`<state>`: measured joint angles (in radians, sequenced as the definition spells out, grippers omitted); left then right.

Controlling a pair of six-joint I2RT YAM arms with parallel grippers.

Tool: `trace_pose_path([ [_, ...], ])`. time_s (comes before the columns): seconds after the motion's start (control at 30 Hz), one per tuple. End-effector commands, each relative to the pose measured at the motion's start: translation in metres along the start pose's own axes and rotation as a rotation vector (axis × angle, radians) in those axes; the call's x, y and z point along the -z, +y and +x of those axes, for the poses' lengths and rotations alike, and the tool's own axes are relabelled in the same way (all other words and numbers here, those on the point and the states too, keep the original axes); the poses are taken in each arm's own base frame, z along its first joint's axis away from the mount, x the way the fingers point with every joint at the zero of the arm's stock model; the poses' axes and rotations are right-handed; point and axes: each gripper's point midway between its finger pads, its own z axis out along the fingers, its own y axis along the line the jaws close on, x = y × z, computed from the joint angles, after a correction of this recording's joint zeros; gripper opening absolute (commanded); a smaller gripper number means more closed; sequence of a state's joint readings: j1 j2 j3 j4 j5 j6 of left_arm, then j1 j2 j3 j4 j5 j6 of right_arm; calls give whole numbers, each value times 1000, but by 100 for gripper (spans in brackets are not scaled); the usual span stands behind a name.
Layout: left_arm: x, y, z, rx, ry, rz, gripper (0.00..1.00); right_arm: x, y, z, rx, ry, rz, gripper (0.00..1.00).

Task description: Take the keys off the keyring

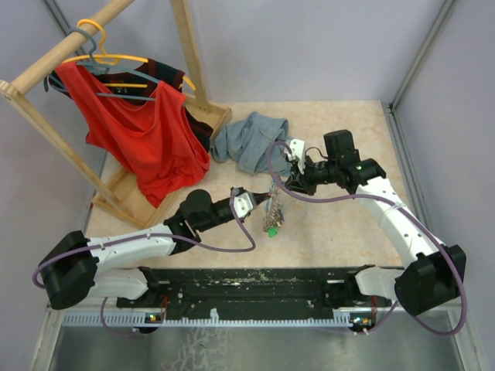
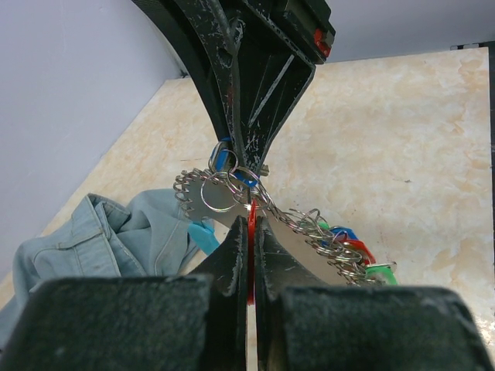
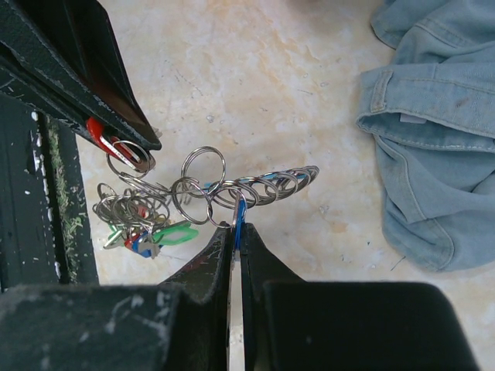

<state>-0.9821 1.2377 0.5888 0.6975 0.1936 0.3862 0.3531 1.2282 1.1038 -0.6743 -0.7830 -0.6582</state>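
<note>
The keyring's silvery chain of rings (image 2: 305,224) hangs stretched between my two grippers, above the table. A light blue part of the keyring (image 2: 203,236) shows beside it. My left gripper (image 2: 250,220) is shut on a red key head (image 2: 250,236). My right gripper (image 3: 234,226) is shut on a blue key head (image 3: 240,212) threaded on the chain (image 3: 263,185). The other keys (image 3: 147,232), green, red and blue, dangle in a bunch with loose rings. In the top view the bunch (image 1: 272,222) hangs between the left gripper (image 1: 259,202) and the right gripper (image 1: 283,184).
A grey-blue denim garment (image 1: 249,141) lies just behind the grippers, also in the right wrist view (image 3: 433,116). A wooden clothes rack (image 1: 46,62) with a red shirt (image 1: 147,139) stands at the back left. The black base rail (image 1: 247,286) runs along the near edge.
</note>
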Motion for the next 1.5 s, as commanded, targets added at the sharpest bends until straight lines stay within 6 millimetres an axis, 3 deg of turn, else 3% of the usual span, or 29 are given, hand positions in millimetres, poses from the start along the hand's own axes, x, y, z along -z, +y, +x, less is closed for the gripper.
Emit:
trace_pose_path([
  [0.0,0,7,-34,-29,-101,-18,0,2,0,-10,42,-42,-15,0],
  [0.23,-2,6,-36,-51,-116,-8,0,-4,8,-2,36,-29,-77,0],
  [0.77,-12,4,-31,-97,-70,-52,0,-2,6,-4,41,-25,-68,17],
  [1.13,-10,10,-31,-90,-51,-84,0,13,1,-7,60,-23,-27,36],
  [1.47,-11,7,-32,-58,-43,-79,0,20,20,-17,114,-75,-112,38],
])
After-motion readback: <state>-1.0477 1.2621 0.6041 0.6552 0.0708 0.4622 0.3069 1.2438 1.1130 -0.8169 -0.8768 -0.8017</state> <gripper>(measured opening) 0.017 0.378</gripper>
